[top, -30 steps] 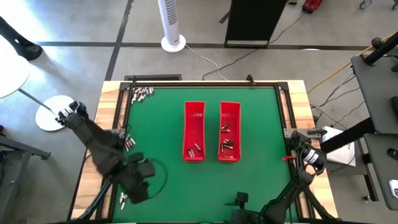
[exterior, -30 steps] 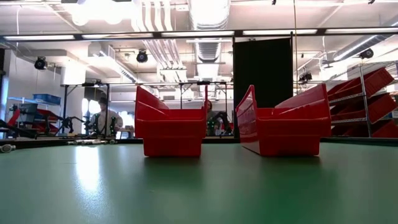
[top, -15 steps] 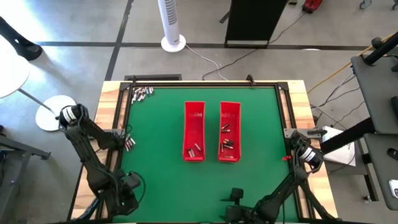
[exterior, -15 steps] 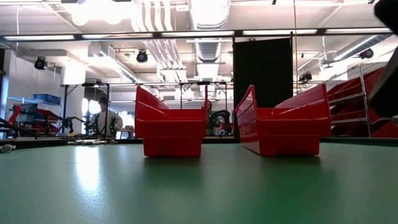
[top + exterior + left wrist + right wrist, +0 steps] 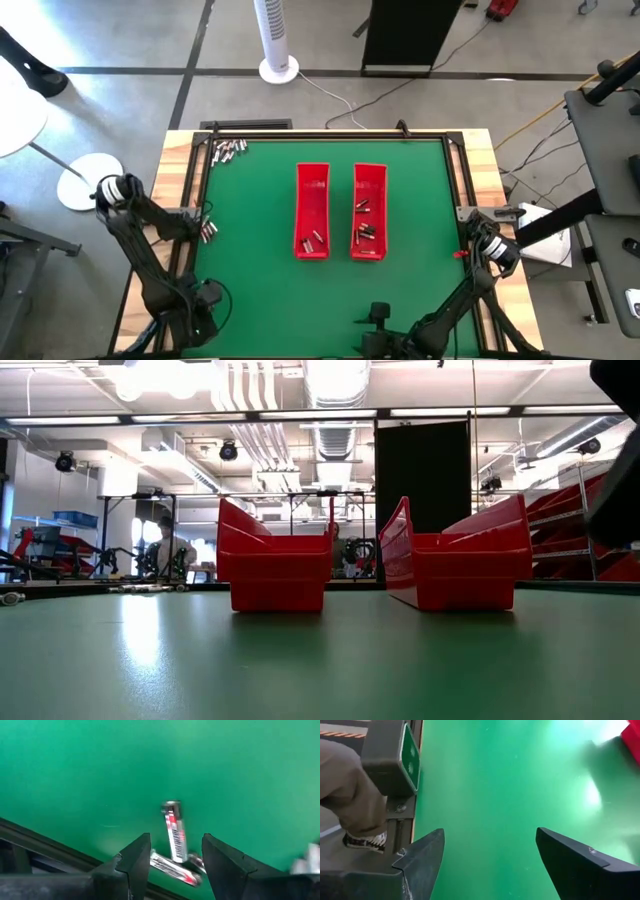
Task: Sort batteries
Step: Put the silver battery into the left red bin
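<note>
My left gripper (image 5: 205,298) hangs open over the table's near left corner, fingers pointing down. In the left wrist view its fingers (image 5: 175,849) stand on either side of two silvery batteries with red print, one (image 5: 173,831) lying across the end of the other (image 5: 176,871) on the green mat; I see no touch. More batteries lie at the far left corner (image 5: 228,150) and beside the left rail (image 5: 207,230). Two red trays (image 5: 312,210) (image 5: 369,210) stand mid-table with a few batteries (image 5: 365,232) inside. My right gripper (image 5: 490,845) waits open near the near edge, a little right of the middle.
A black rail (image 5: 45,847) borders the mat right beside my left fingers. Another battery (image 5: 311,857) lies just off to one side. A person's leg and shoe (image 5: 355,815) show beyond the table's near edge. Bare green mat (image 5: 260,270) surrounds the trays.
My left gripper has dropped from high above the table down to the mat at the near left corner, moving a little toward the near edge and rolling about its own axis. It now stands over the batteries there. Its fingers have stayed apart.
</note>
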